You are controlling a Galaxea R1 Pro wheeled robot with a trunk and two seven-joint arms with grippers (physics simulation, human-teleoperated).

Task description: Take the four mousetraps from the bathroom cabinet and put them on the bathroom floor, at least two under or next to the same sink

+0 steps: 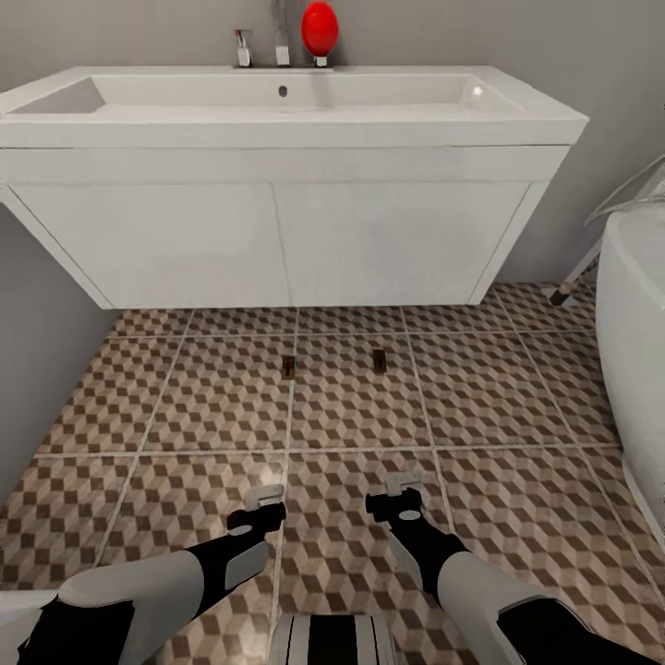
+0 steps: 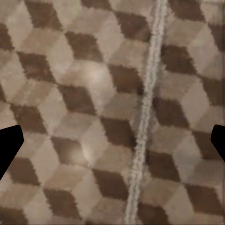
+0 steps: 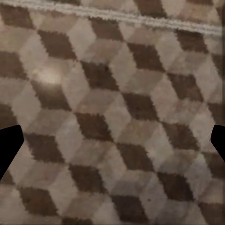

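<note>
Brown wooden mousetraps (image 1: 289, 368) (image 1: 379, 359) lie apart on the tiled floor (image 1: 517, 406) before the sink (image 1: 277, 120). Left gripper (image 1: 265, 500) and right gripper (image 1: 404, 485) both spread wide, empty.

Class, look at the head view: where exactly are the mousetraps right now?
Two mousetraps lie flat on the patterned floor, side by side but apart, just in front of the sink's white vanity, near its middle.

At three o'clock the bathtub (image 1: 637, 342) is cut by the picture's edge. Both mousetraps (image 1: 288, 368) (image 1: 379, 359) are too small to show detail. The faucet (image 1: 280, 32) is cropped at twelve o'clock.
</note>
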